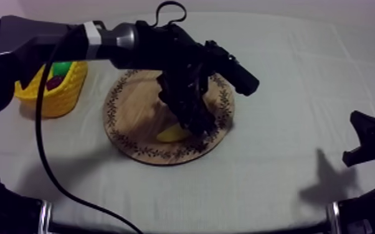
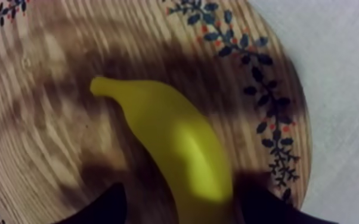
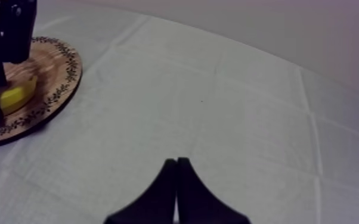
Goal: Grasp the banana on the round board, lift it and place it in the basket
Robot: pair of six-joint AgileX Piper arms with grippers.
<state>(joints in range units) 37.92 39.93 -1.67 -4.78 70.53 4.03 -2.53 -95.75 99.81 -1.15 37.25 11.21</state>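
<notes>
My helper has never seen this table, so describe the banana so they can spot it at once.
On the table lies a round wooden board with a patterned rim, beside the yellow basket. The banana lies on it, under the left gripper. It is the board's only fruit: smooth, curved, plain yellow.

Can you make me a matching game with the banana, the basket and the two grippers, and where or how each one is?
1 banana
2 yellow basket
3 left gripper
4 right gripper

A shut, above bare cloth
B lying on the wooden board
C open, a finger each side of the banana
D at the table's left side, beside the board

Pairs: 1-B, 2-D, 3-C, 4-A
</notes>
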